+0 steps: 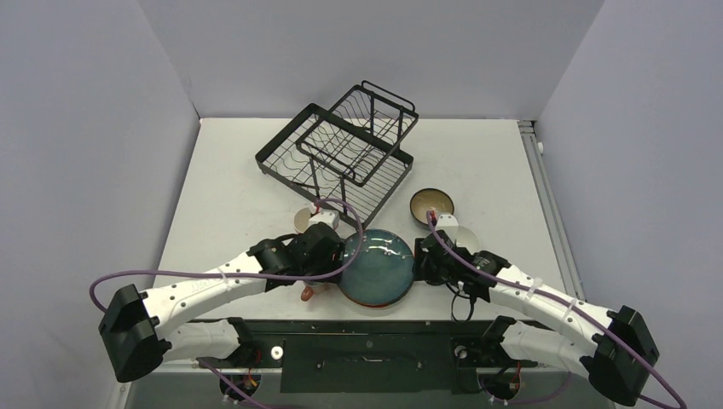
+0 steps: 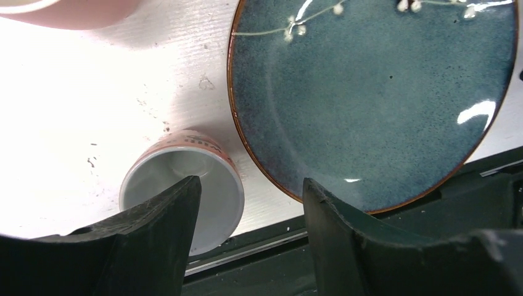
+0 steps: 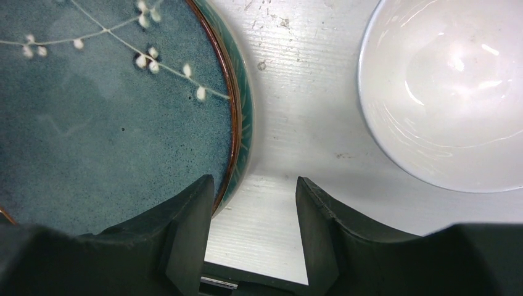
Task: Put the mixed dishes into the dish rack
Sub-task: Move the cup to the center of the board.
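Your left gripper (image 2: 250, 182) has its jaws apart, one finger hiding part of the white mug (image 2: 172, 169). Right gripper (image 3: 254, 180) is apart too, astride the rim of the dark teal plate (image 1: 376, 267) at the near edge of the table (image 1: 230, 204). Green-rimmed plate (image 3: 245, 123) underneath, mostly hidden. White bowl (image 3: 444, 92) cut off. Dish rack (image 1: 341, 153) toward the far edge.

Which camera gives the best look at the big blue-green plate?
The top view: nearly the whole dark teal plate shows, its left rim partly covered by the left gripper and cable. The left wrist view shows most of it close up, cropped at the frame's edges; the right wrist view shows only one side, with white blossoms.
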Motion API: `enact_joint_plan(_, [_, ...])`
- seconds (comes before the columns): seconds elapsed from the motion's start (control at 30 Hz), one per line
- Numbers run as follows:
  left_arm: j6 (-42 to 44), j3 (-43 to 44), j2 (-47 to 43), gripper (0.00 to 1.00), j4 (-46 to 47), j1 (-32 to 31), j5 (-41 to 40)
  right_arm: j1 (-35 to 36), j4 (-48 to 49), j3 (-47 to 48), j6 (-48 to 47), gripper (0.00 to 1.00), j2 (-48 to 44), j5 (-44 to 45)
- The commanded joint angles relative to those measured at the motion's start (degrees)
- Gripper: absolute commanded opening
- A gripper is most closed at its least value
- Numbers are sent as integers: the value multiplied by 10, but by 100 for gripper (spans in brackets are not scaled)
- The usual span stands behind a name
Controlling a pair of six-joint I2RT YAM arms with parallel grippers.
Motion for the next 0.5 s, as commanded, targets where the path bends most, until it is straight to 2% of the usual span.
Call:
enact_joint_plan(0.0, [-6,11,9,57,5,-5,-26,5,0,-4,7,47,-19,21])
enact_joint_plan(0.33, [-4,10,47,46,1,-5,-39,5,0,-8,14,48,-24,20])
enact_joint_plan(0.47, [-4,12,56,38,-3,-6,-39,6,-4,-8,15,48,-25,22])
